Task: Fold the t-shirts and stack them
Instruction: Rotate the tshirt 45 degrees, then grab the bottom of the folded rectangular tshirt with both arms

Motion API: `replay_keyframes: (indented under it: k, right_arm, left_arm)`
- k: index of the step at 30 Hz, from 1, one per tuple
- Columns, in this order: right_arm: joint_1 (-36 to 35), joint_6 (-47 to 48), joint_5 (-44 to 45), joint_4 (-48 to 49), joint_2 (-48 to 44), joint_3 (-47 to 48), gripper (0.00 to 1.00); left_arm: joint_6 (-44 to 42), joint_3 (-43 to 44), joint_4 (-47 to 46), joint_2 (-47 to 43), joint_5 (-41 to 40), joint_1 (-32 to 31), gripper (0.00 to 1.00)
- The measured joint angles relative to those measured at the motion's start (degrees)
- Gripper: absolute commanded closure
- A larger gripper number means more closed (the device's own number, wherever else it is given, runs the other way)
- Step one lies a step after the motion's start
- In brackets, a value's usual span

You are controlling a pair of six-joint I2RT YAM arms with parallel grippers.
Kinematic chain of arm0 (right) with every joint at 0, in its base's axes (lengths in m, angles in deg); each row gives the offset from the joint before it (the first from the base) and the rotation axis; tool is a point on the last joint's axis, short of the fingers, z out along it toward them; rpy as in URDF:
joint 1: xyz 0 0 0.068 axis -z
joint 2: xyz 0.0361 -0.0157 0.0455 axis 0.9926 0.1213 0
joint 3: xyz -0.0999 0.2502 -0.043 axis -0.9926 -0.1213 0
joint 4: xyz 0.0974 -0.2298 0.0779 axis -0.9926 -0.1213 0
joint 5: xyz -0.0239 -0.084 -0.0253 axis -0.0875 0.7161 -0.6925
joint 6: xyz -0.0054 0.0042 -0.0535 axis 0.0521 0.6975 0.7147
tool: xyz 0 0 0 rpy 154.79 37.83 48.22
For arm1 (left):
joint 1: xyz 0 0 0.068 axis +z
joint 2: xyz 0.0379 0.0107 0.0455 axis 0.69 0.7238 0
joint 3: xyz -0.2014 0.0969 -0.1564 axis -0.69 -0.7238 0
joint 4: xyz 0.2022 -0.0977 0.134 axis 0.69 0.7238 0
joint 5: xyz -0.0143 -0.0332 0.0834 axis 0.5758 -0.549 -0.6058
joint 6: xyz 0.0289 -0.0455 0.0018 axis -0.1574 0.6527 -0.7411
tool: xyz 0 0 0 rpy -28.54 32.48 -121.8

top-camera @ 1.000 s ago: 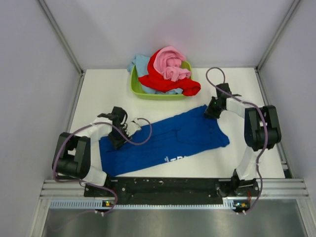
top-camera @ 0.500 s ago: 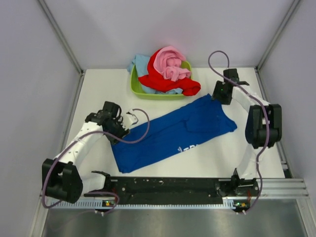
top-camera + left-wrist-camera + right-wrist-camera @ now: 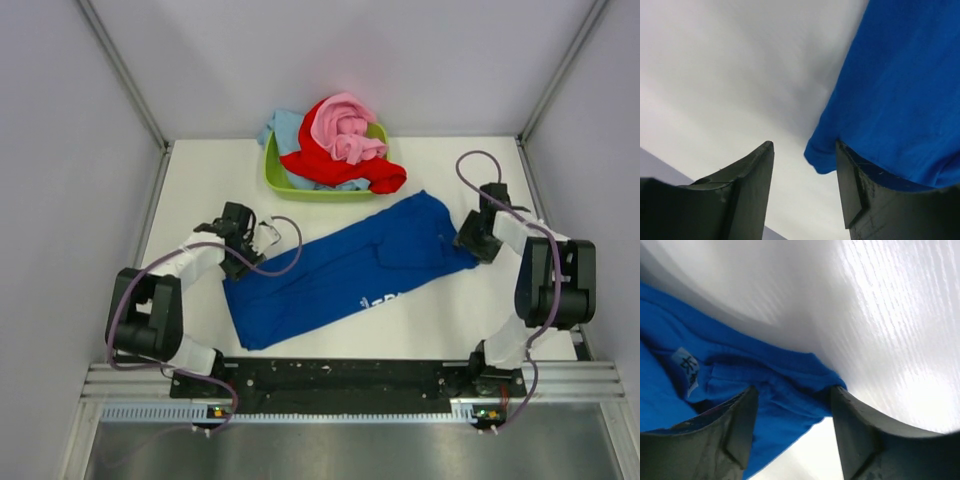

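Lying on the bench (image 3: 200, 190), the royal blue t-shirt (image 3: 350, 268) is reaching from the spread left end effector (image 3: 804, 146) to the spread right end effector (image 3: 792, 390). Beyond both, the green tub (image 3: 274, 180) is holding the red t-shirt (image 3: 330, 166), pink t-shirt (image 3: 345, 128) and light blue t-shirt (image 3: 283, 125).

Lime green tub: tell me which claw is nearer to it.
Left. The left claw is just near-left of the lime green tub; the right claw lies farther off, near-right.

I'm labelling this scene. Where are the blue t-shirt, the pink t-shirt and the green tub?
blue t-shirt (image 3: 340, 272), top view, middle of the spread cloth.
pink t-shirt (image 3: 342, 130), top view, bunched folds atop the pile.
green tub (image 3: 300, 193), top view, its near wall.
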Motion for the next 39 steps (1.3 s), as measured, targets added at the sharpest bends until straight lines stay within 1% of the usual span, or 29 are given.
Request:
replay_keyframes:
  k: [2, 3, 5, 8, 11, 14, 17, 20, 22, 24, 26, 27, 29, 32, 33, 35, 37, 39]
  right_arm:
    - [1.8, -0.3, -0.4, -0.1, 2.0, 0.2, 0.62]
    - [2.5, -0.3, -0.7, 0.2, 2.3, 0.6, 0.65]
    - [3.9, -0.4, -1.2, 0.1, 3.7, 2.0, 0.68]
    - [5.6, 0.0, -1.9, -0.2, 7.0, 6.1, 0.68]
    - [6.3, 1.8, -1.9, -1.4, 13.4, 14.5, 0.64]
    - [6.4, 4.5, -1.4, -3.8, 20.4, 24.9, 0.53]
    - [6.4, 7.3, -0.3, -6.4, 25.3, 35.2, 0.43]
    - [6.1, 9.2, 0.0, -6.9, 22.8, 37.4, 0.38]
    - [5.2, 10.9, -0.1, -5.8, 17.9, 35.3, 0.37]
    - [2.6, 13.7, -0.5, -2.6, 9.0, 29.7, 0.37]
    - [-2.6, 16.9, -2.9, 2.3, -0.7, 23.6, 0.37]
    - [-6.8, 19.3, -5.5, 5.2, -6.2, 20.2, 0.36]
    - [-17.4, 24.9, -12.9, 11.5, -15.7, 13.6, 0.36]
    - [-34.1, 35.4, -25.2, 18.0, -25.0, 3.4, 0.35]
    - [-39.6, 39.5, -28.6, 18.8, -27.1, -0.4, 0.34]
    - [-49.5, 46.4, -32.5, 19.2, -28.6, -7.3, 0.34]
    - [-57.4, 51.3, -34.8, 18.3, -27.5, -11.8, 0.34]
    - [-64.9, 55.5, -36.1, 16.6, -24.2, -13.9, 0.35]
  left_arm:
    - [-0.5, -1.4, -1.5, 1.0, 0.4, 0.0, 0.51]
    - [-0.7, -2.4, -1.7, 1.3, 0.9, 0.0, 0.52]
    - [-1.3, -4.2, -1.6, 1.3, 1.7, -0.4, 0.53]
    - [-2.3, -6.3, -1.1, -1.4, 4.1, -2.2, 0.53]
    - [-3.1, -9.5, 1.1, -5.7, 7.4, -6.9, 0.53]
    - [-3.2, -11.3, 5.5, -9.5, 11.1, -11.8, 0.51]
    - [-3.5, -11.3, 10.4, -13.5, 13.9, -13.2, 0.47]
    - [-4.1, -9.9, 15.1, -18.0, 14.4, -12.7, 0.45]
    - [-4.8, -7.6, 17.2, -19.5, 14.8, -12.2, 0.43]
    - [-5.8, -4.6, 17.4, -19.9, 15.7, -11.8, 0.39]
    - [-7.6, -3.4, 16.5, -19.9, 17.6, -11.6, 0.36]
    - [-9.0, -3.3, 16.2, -19.9, 19.0, -11.6, 0.36]
    - [-12.4, -3.8, 16.0, -19.8, 22.0, -11.6, 0.36]
    - [-17.8, -6.0, 14.8, -19.8, 25.6, -11.6, 0.35]
    - [-19.5, -6.8, 14.4, -19.8, 26.4, -11.6, 0.35]
    - [-22.8, -8.4, 13.2, -19.8, 27.6, -11.6, 0.34]
    - [-25.1, -9.8, 12.0, -19.8, 28.2, -11.6, 0.34]
    - [-27.1, -11.5, 10.4, -19.8, 28.5, -11.6, 0.33]
